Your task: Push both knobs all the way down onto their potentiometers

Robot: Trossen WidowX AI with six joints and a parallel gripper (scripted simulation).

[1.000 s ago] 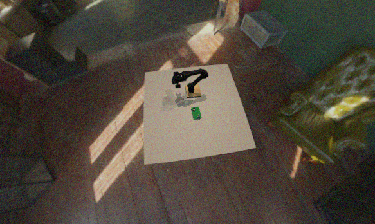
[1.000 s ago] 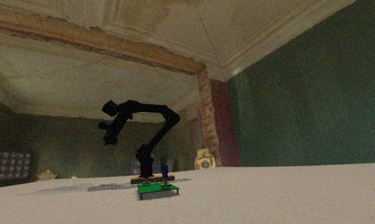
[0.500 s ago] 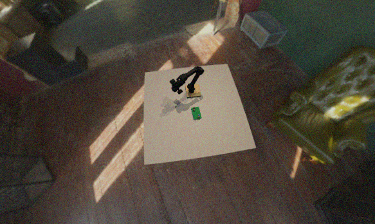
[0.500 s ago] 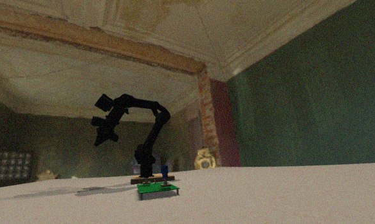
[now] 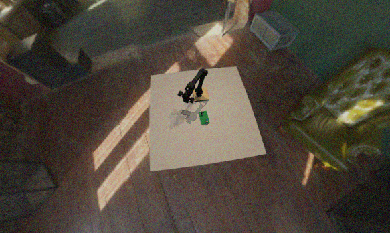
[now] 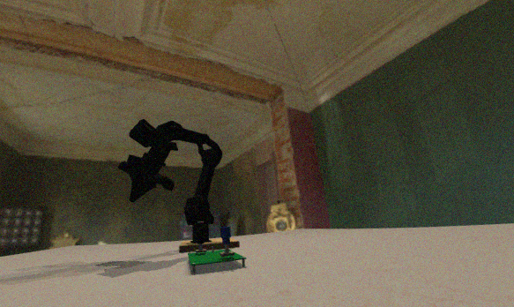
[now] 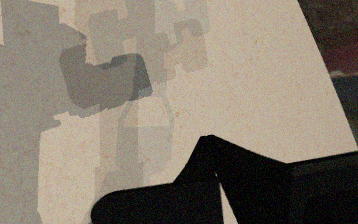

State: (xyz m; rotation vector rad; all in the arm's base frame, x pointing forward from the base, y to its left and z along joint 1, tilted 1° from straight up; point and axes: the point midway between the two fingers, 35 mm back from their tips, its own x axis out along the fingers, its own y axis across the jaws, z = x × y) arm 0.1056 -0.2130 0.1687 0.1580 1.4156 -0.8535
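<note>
The green circuit board [image 5: 204,118] [image 6: 208,257] stands on short legs in front of the arm's base; its corner shows at the left edge of the wrist view. A blue knob [image 6: 225,234] stands upright above the board's right potentiometer [image 6: 227,254], with a stretch of shaft visible under it. The other potentiometer [image 6: 201,251] is at the left; its knob cannot be made out against the dark base. My gripper [image 6: 131,199] [image 7: 206,141] is shut with nothing between the fingertips. It hangs high above the table, left of the board, and touches nothing.
The arm stands on a wooden base plate [image 5: 202,96] [image 6: 233,243] behind the board. The pale table top [image 5: 175,150] [image 6: 359,265] carries the arm's shadow, left of the board. The table's edge crosses the right of the wrist view.
</note>
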